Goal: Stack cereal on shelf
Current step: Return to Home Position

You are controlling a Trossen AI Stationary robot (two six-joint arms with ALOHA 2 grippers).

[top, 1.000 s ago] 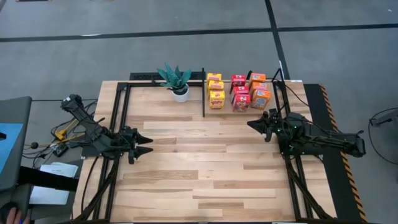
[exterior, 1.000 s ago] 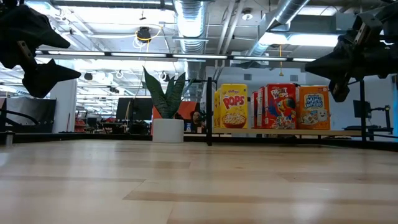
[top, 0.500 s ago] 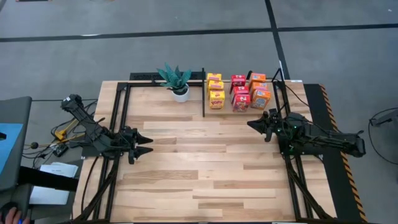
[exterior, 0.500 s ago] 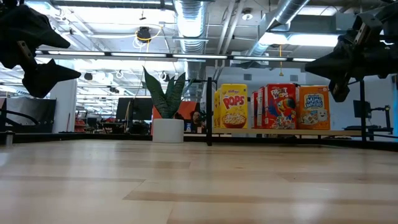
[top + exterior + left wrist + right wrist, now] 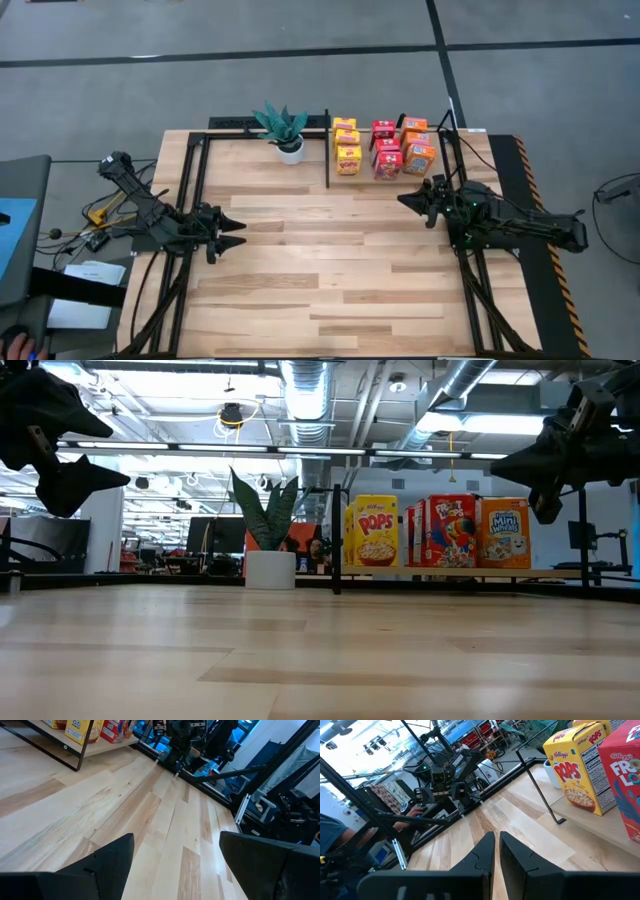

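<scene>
Cereal boxes (image 5: 385,148): three rows on shelf (image 5: 364,168), upper centre of overhead frame; right tool (image 5: 404,197), closed, empty, just below them, should retreat without brushing boxes; left tool (image 5: 239,233), spread wide, empty, left-centre.

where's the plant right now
In the high view the potted plant stands at the far edge of the table, left of centre, just left of the shelf's black post and the yellow cereal boxes.
</scene>
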